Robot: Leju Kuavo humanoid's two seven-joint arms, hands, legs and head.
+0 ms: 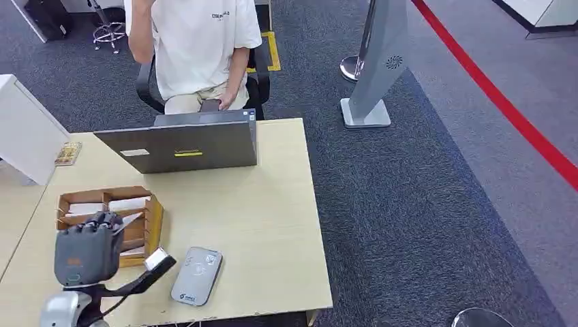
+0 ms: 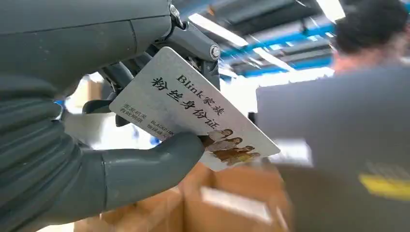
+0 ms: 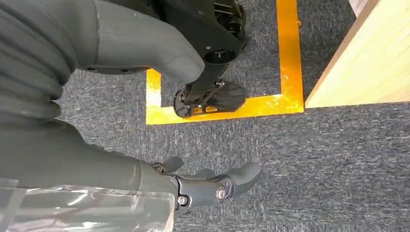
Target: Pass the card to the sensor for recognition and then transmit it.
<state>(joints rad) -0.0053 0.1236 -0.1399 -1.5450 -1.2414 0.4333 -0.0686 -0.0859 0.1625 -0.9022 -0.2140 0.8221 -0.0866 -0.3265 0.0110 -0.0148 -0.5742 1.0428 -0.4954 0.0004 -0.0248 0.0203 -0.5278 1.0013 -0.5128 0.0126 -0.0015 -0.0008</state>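
Now left hand [image 1: 87,251] pinching card [image 1: 156,259], long axis pointing toward laptop, right hand [image 3: 193,186] empty, fingers apart.

even bright indoor light; left wrist view's background blurred, ceiling lights glaring.

Laptop [image 1: 187,144] behind card box [image 1: 112,221], sensor [image 1: 197,274] right of box, on table [image 1: 272,225]

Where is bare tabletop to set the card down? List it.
Free: between laptop and reader, and right of the reader up to the table edge. Crowded: front left, where the left hand holds the card beside the wooden organizer.
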